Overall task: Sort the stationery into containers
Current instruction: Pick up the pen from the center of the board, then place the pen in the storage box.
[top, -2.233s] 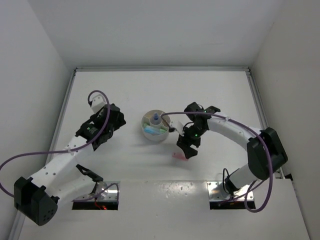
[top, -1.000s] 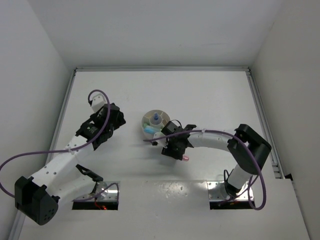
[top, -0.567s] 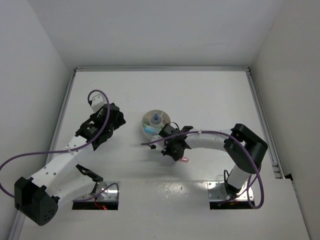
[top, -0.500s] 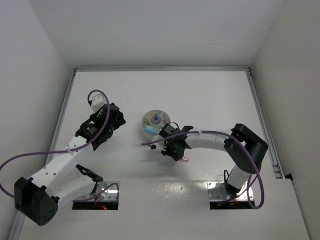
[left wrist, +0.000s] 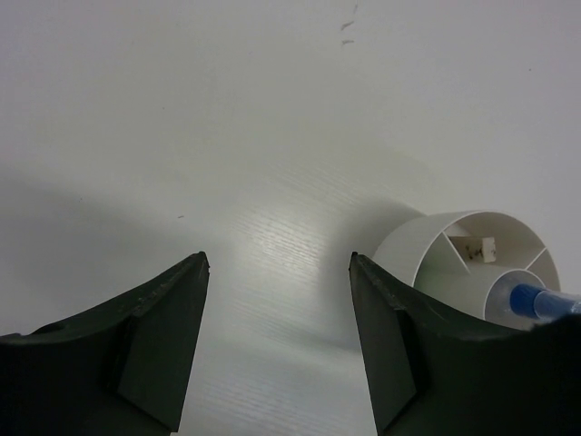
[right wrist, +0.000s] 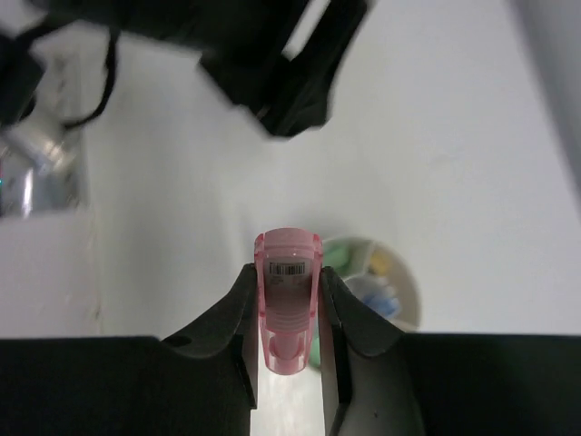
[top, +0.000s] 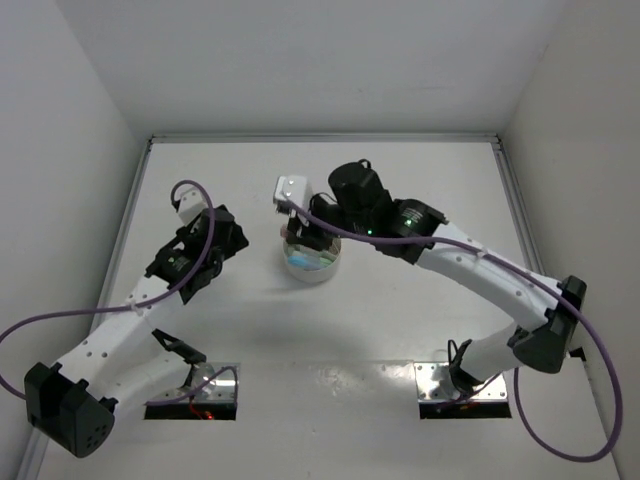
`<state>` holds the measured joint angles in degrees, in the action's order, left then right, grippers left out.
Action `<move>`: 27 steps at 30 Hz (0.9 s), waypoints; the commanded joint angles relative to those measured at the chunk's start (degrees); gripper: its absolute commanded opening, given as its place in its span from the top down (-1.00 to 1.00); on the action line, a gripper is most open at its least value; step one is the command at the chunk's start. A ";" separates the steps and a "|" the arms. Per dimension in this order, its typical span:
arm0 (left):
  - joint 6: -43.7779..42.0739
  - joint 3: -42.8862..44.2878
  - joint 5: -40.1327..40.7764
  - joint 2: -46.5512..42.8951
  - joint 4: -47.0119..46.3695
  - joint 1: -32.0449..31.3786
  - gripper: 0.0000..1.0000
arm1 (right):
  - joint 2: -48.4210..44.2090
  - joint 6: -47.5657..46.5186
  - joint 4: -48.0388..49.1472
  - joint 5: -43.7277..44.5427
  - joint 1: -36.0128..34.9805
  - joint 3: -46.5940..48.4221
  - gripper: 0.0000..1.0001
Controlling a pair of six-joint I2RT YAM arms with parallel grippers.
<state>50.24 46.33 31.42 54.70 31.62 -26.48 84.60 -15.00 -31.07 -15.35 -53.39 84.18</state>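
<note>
A pink piece of stationery (right wrist: pixel 288 300) with a barcode label stands between the fingers of my right gripper (right wrist: pixel 287 271), which is shut on it. It hangs above the round white divided dish (right wrist: pixel 406 313), which holds green (right wrist: pixel 340 254), yellow (right wrist: pixel 379 263) and blue (right wrist: pixel 377 292) pieces. From the top view my right gripper (top: pixel 305 236) is over the dish (top: pixel 312 274) and the pink piece is mostly hidden. My left gripper (left wrist: pixel 277 259) is open and empty over bare table, left of the dish (left wrist: pixel 422 259). In that dish a small beige block (left wrist: pixel 487 248) and a blue piece (left wrist: pixel 536 302) show.
My left arm (top: pixel 190 255) lies left of the dish, with its purple cable (top: pixel 60 320) looping toward the left wall. The arms' metal base plates (top: pixel 195 385) (top: pixel 465 385) sit at the near edge. White walls close the table on three sides.
My right gripper closed on the pink piece lying on the table in front of the dish, lifted it, and swung up and back over the dish. The left arm barely shifted.
</note>
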 commanded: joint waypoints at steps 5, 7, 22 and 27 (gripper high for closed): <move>-0.58 1.23 0.92 -2.93 -0.85 0.73 -0.38 | 6.50 13.94 26.07 17.20 0.30 -5.27 1.00; -0.05 1.22 0.92 -2.93 -0.85 0.73 -0.38 | 10.22 17.28 26.06 17.20 0.83 -1.58 1.00; 1.18 0.70 5.84 -8.29 0.38 0.73 -0.45 | 24.21 25.03 25.26 23.44 1.88 7.14 1.00; 1.18 0.70 5.85 -8.29 0.38 0.73 -0.45 | 24.21 25.02 25.27 22.91 2.41 4.85 1.00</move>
<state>51.31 46.33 35.92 47.03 32.08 -26.41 109.97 9.08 -8.49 6.94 -51.44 89.82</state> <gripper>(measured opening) 0.721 0.243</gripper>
